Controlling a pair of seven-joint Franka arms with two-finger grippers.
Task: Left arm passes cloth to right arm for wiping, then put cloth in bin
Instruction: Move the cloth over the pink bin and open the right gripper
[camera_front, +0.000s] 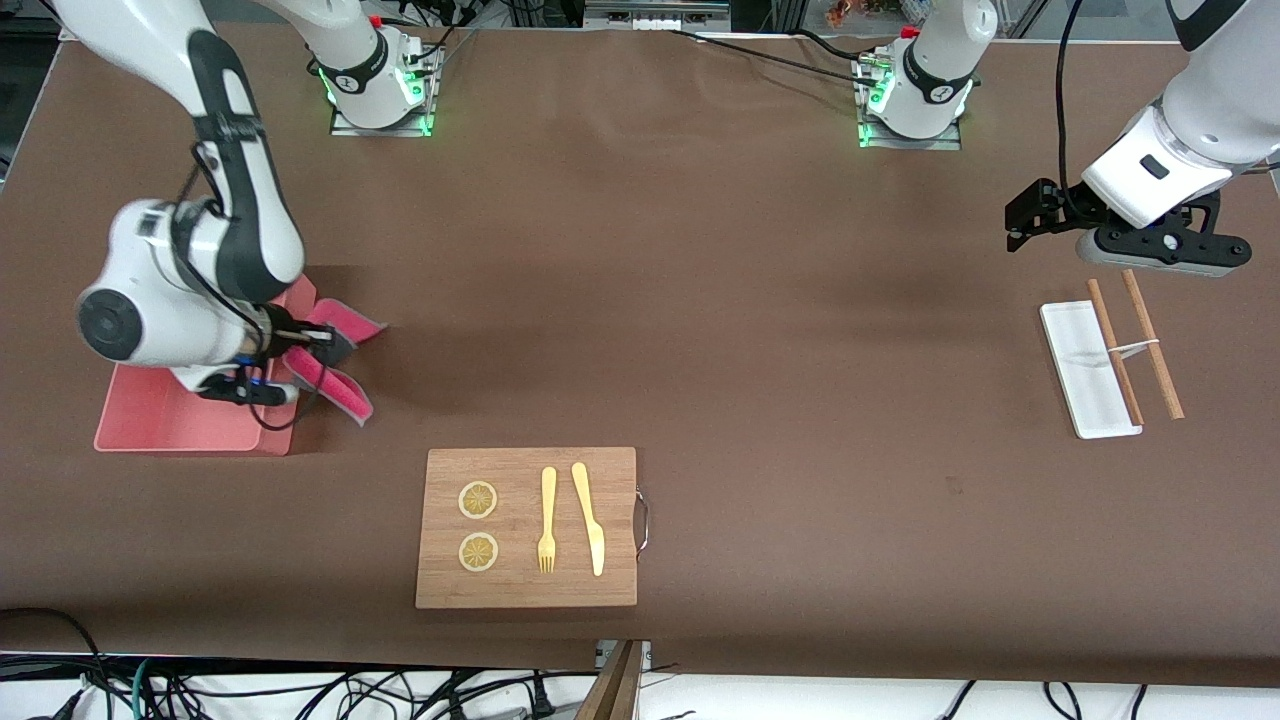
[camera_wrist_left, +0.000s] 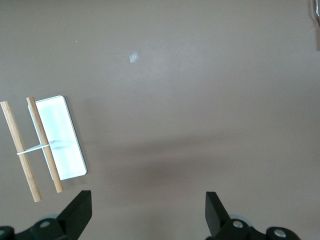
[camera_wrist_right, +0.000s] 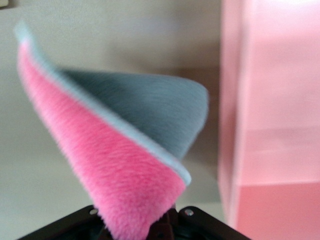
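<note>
My right gripper (camera_front: 312, 345) is shut on the cloth (camera_front: 340, 388), which is magenta-pink on one face and dark grey on the other. The cloth hangs folded just above the table, beside the wall of the pink bin (camera_front: 160, 418) on the side toward the table's middle. In the right wrist view the cloth (camera_wrist_right: 125, 155) rises from the gripper (camera_wrist_right: 162, 227), with the bin's wall (camera_wrist_right: 275, 125) close beside it. My left gripper (camera_front: 1165, 258) hangs open and empty in the air at the left arm's end of the table, its fingertips (camera_wrist_left: 80, 212) wide apart over bare table.
A wooden cutting board (camera_front: 620, 530) near the front camera carries two lemon slices (camera_front: 478, 500), a yellow fork (camera_front: 547, 520) and a yellow knife (camera_front: 590, 518). A small white tray (camera_front: 1075, 370) with two tied wooden sticks (camera_front: 1150, 345) lies below the left gripper.
</note>
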